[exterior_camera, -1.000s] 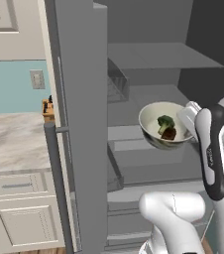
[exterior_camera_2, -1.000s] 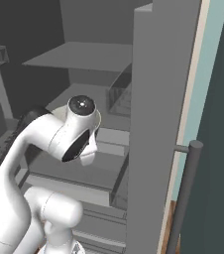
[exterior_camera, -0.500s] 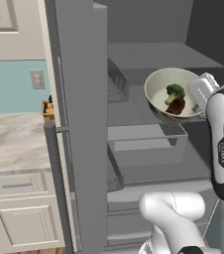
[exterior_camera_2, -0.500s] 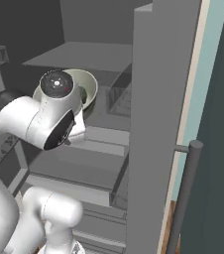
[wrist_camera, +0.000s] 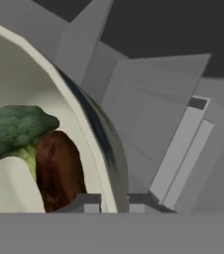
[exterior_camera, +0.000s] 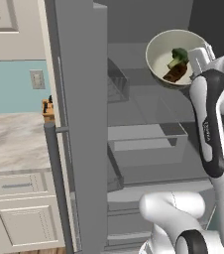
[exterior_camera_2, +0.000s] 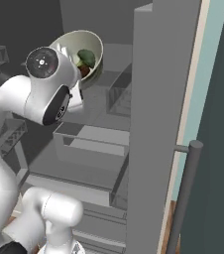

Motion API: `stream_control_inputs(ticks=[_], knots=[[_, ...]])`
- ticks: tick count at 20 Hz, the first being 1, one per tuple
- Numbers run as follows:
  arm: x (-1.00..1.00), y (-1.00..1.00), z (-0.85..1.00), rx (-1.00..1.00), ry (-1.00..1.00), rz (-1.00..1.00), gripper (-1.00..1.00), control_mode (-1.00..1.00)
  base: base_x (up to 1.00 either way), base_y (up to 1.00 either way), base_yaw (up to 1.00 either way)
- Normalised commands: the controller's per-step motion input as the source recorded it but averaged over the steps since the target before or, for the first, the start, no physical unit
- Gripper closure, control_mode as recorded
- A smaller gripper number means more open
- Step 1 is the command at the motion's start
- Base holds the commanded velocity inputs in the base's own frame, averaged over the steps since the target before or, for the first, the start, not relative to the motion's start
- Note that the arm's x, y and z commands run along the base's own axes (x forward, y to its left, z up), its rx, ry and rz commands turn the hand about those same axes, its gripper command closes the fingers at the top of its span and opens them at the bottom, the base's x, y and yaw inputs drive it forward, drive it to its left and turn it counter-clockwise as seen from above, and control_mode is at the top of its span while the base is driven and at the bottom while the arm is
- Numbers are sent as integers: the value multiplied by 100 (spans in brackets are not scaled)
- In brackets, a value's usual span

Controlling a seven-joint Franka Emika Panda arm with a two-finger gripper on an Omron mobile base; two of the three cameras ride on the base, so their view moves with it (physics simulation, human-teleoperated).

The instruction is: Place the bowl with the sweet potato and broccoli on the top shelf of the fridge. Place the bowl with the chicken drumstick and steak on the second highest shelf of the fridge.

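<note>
My gripper (wrist_camera: pixel 111 202) is shut on the rim of the bowl with sweet potato and broccoli (exterior_camera: pixel 159 49), pale cream inside. It hangs high in front of the open fridge, tipped so its mouth faces the base. The broccoli (exterior_camera: pixel 178 55) lies above the dark brown sweet potato (exterior_camera: pixel 173 74); both also show in the hand view, broccoli (wrist_camera: pixel 17 130) and sweet potato (wrist_camera: pixel 59 168). In the right base view the bowl (exterior_camera_2: pixel 91 39) sits just behind my arm. It is level with the top shelf (exterior_camera: pixel 129 57); the second highest shelf (exterior_camera: pixel 143 106) lies below. The bowl with the chicken drumstick and steak is out of view.
The open fridge door (exterior_camera: pixel 79 124) with its bar handle (exterior_camera: pixel 54 183) stands at the left, wire door bins (exterior_camera: pixel 116 82) on its inner side. A grey drawer (exterior_camera: pixel 148 141) juts out under the shelves. A marble counter (exterior_camera: pixel 15 141) with a knife block (exterior_camera: pixel 47 109) lies beyond.
The arm has lifted the bowl from about the drawer's height up to the top shelf's level and tipped its mouth further toward the base.
</note>
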Motion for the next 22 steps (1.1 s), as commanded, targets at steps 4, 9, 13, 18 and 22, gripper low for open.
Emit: stream_control_inputs(ticks=[4,9,13,18,22], knots=[[100,0,65,4,-7,-13,100,-100,0,0,0],[80,0,32,28,2,-1,100,-100,0,0,0],[29,2,0,12,5,0,100,-100,0,0,0],[66,0,-28,0,7,0,100,-100,0,0,0],[99,0,-1,1,2,0,100,-100,0,0,0]])
